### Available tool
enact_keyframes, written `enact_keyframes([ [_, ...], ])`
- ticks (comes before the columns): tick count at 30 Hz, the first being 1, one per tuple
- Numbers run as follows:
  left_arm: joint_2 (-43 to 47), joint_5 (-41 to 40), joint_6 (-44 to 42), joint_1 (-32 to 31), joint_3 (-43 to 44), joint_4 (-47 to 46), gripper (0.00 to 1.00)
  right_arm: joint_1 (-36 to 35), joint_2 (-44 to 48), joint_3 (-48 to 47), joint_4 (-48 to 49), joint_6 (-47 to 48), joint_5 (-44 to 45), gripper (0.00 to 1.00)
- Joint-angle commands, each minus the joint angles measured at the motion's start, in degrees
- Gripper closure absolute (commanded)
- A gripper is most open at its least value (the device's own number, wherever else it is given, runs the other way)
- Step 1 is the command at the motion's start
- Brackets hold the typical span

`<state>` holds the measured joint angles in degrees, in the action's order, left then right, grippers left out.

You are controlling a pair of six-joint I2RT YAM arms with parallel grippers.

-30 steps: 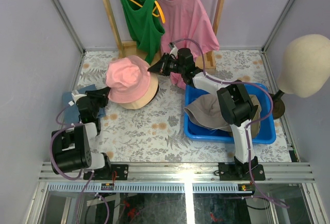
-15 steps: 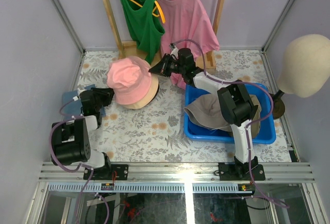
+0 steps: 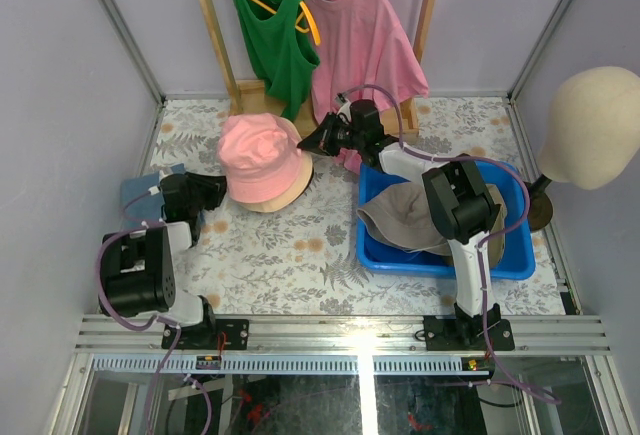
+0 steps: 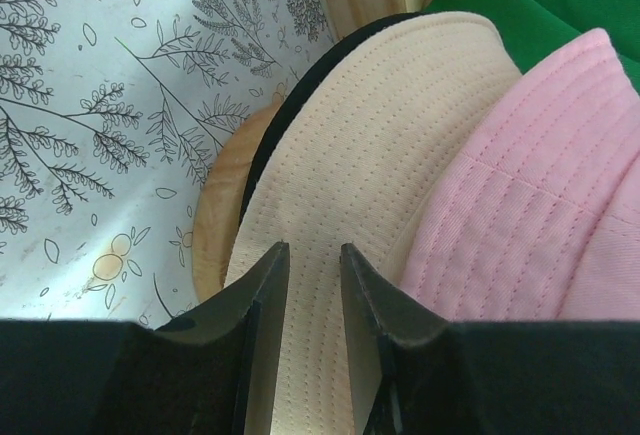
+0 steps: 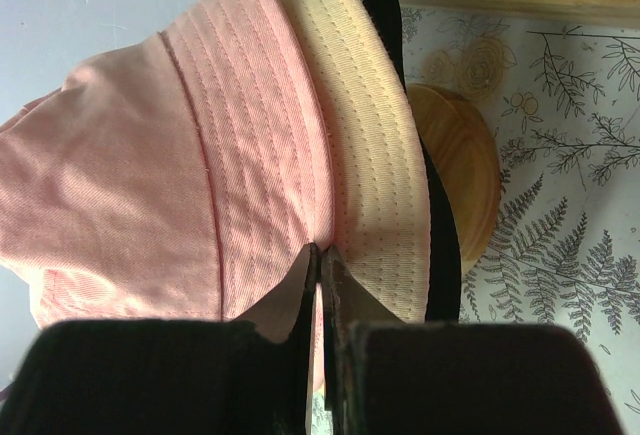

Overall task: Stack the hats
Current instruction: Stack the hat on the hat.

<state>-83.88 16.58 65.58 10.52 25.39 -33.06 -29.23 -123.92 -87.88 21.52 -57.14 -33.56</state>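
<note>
A pink bucket hat point(image 3: 262, 158) sits on top of a beige hat point(image 3: 287, 193), with a black hat's edge point(image 5: 440, 225) under that. My right gripper point(image 3: 312, 139) is shut on the pink hat's brim point(image 5: 250, 145) at the stack's far right side. My left gripper point(image 3: 214, 191) is at the stack's left edge, jaws a little apart over the beige brim point(image 4: 390, 125), beside the pink hat point(image 4: 530, 205). A grey-taupe hat point(image 3: 400, 217) lies in the blue bin point(image 3: 440, 260). A blue cloth point(image 3: 138, 191) lies at the far left.
A round wooden disc point(image 5: 465, 165) lies under the stack. A green shirt point(image 3: 268, 35) and a pink shirt point(image 3: 362, 40) hang on a wooden rack behind. A cream mannequin head point(image 3: 595, 125) stands at the right.
The right gripper has drawn back to the right, shifting the pink hat slightly right on the stack. The left gripper has moved right, up to the stack's edge.
</note>
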Motion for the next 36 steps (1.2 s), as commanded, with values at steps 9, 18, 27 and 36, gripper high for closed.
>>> enact_keyframes([
  [9, 9.43, -7.13, 3.69, -0.35, -2.63, 1.13, 0.63, 0.89, -0.10, -1.63, 0.81, 1.65, -1.21, 1.00],
  [18, 10.17, -6.07, 9.07, 0.06, -6.81, -8.03, 0.45, 0.93, -0.09, -2.28, 1.08, 1.62, -1.93, 1.00],
  [27, -1.13, -5.32, 23.86, 0.11, -14.26, -38.08, 0.43, 0.91, 0.16, -2.59, 1.25, 1.57, -2.12, 1.00],
  [36, -6.49, -8.05, 30.14, 0.11, -17.15, -52.65, 0.43, 0.87, 0.08, -3.24, 1.11, 1.60, -1.81, 1.00],
])
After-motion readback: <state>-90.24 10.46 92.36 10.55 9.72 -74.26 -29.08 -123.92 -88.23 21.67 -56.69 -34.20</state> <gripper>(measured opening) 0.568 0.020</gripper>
